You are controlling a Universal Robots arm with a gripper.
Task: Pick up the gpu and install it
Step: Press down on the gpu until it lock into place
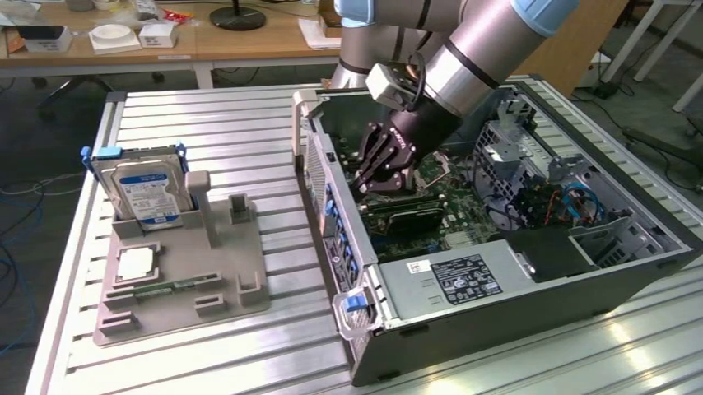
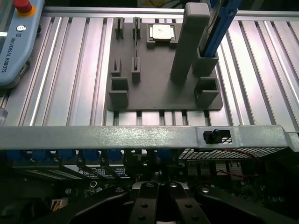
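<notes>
On the table [image 1: 220, 123], a grey holder [image 1: 181, 271] carries the hard drive [image 1: 143, 191]. Inside the computer case [image 1: 615, 271], the fingers [image 1: 384, 183] are pressed together just above the gpu [image 1: 407, 216] on the motherboard [image 1: 467, 210].

even bright room light; glare on the aluminium table [image 1: 220, 123]; case interior [image 1: 516, 197] shadowed.

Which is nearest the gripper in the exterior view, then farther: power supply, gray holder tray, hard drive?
From the gripper, inside the case:
1. Power supply, in the case toward the near end.
2. Gray holder tray, outside the case, on the exterior view's left.
3. Hard drive, upright at the tray's far-left end.
</notes>
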